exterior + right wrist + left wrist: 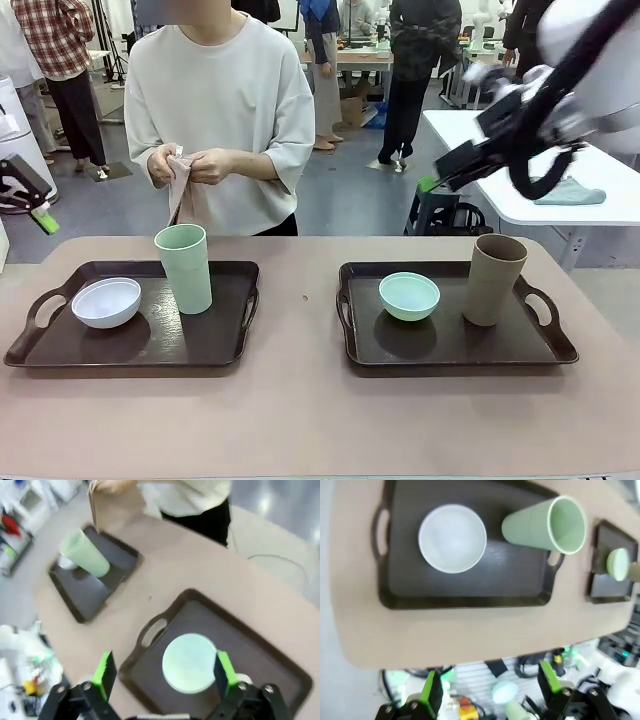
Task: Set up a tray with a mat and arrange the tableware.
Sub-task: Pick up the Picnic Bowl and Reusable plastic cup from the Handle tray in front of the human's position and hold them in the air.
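Observation:
Two dark trays lie on the table. The left tray [140, 345] holds a white bowl [105, 302] and a pale-green tumbler [184, 267]. On the right tray [450, 345] stand a mint-green bowl [409, 296] and a tan tumbler [494, 279]. The person holds a folded beige mat [182, 190] in both hands, above the table's far edge. My right gripper [445, 170] hangs open high over the right tray, above the mint-green bowl [189, 662]. My left gripper [30, 198] is open at the far left, off the table, looking down on the white bowl [452, 538] and pale-green tumbler [545, 526].
A bare strip of tan table [300, 300] runs between the trays, and more lies free along the front edge. A white table [600, 190] with a grey cloth stands behind at right. People stand farther back.

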Robot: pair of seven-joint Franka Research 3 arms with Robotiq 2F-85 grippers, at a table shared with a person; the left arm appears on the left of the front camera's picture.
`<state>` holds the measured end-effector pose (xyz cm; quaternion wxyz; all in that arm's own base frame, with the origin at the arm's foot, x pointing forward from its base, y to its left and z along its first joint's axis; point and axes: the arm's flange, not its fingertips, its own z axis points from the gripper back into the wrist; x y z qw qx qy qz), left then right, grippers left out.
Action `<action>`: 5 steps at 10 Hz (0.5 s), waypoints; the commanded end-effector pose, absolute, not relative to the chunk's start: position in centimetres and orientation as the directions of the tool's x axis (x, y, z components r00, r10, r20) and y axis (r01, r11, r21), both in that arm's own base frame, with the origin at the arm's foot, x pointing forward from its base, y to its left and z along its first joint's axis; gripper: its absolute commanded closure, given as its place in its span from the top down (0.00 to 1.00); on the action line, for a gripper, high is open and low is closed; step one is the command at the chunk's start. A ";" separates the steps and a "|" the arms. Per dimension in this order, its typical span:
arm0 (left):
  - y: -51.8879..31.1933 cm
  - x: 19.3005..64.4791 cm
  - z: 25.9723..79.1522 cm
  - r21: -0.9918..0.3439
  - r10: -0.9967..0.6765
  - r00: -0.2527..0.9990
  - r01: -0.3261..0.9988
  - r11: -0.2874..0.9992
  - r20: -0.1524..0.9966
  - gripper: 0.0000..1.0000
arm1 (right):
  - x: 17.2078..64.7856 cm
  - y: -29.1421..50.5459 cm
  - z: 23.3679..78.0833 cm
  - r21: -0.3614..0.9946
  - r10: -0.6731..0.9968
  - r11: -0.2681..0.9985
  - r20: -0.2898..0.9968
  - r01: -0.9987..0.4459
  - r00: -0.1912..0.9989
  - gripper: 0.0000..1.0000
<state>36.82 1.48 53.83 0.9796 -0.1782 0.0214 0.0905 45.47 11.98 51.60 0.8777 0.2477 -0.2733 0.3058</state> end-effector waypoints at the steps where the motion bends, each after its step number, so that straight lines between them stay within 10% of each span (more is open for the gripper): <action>1: 1.3 38.3 54.5 -0.242 0.209 0.970 -0.233 0.942 -0.121 1.00 | 46.9 14.9 49.7 0.153 0.525 0.619 0.649 -0.771 0.550 1.00; 5: 1.4 38.1 54.3 -0.282 0.202 0.973 -0.225 0.933 -0.108 1.00 | 46.4 17.5 49.4 0.147 0.556 0.593 0.637 -0.792 0.534 1.00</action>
